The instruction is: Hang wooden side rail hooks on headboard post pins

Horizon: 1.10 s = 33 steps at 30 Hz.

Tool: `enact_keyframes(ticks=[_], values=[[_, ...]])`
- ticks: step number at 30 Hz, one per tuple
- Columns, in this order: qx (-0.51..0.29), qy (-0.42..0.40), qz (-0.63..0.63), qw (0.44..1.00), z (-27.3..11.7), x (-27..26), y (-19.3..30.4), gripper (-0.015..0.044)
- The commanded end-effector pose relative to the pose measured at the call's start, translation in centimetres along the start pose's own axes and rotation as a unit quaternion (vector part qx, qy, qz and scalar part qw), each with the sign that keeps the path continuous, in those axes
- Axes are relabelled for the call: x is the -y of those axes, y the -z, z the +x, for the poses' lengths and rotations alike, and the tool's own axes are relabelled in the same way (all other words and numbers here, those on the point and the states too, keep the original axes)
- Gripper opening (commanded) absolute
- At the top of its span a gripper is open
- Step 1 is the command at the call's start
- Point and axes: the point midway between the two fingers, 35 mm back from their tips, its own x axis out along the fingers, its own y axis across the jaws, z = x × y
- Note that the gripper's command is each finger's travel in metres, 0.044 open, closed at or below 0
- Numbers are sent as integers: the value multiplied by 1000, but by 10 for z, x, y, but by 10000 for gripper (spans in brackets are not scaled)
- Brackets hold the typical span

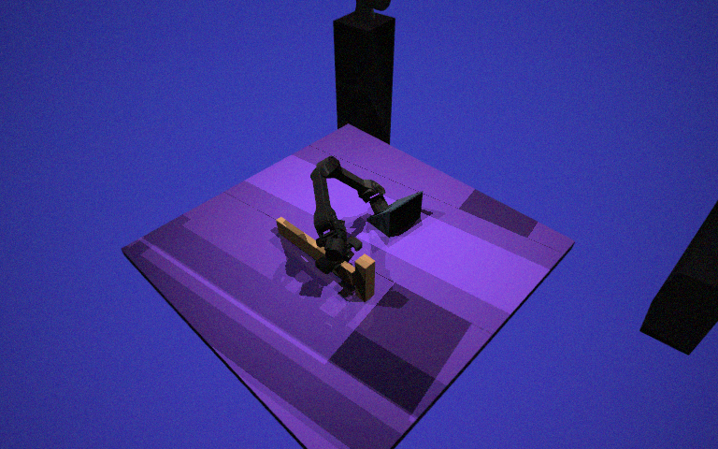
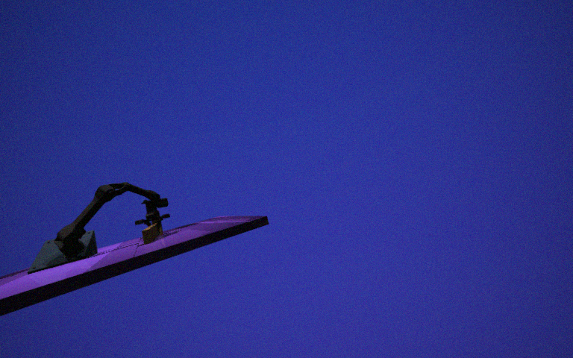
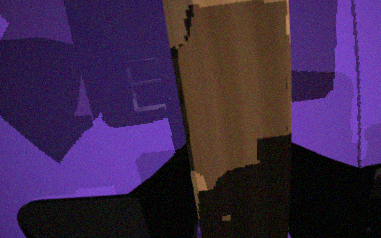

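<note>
From my remote station, the gripper (image 1: 335,257) (image 2: 152,221) is closed upon the wooden side rail (image 1: 298,233) (image 3: 232,89), one finger on either side of it. The rail extends diagonally over the purple-lit table (image 1: 439,279) (image 2: 115,262), its near end just beside the upright headboard post (image 1: 366,276); I cannot tell whether they touch. The hooks and pins are too small or hidden to discern. The dark arm (image 1: 323,192) (image 2: 87,215) arches above the table from its grey-blue base (image 1: 410,209) (image 2: 45,257).
</note>
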Motion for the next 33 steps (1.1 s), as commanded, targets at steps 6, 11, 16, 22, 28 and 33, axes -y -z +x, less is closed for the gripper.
enact_keyframes(ticks=[6,11,16,22,28,33], values=[[-3,-2,2,1000,-3,-1,3,0],[-3,-2,2,1000,-3,-1,3,0],[-3,-2,2,1000,-3,0,4,0],[-3,-2,2,1000,-3,0,5,0],[-3,-2,2,1000,-2,0,5,0],[-3,-2,2,1000,-2,-1,6,0]])
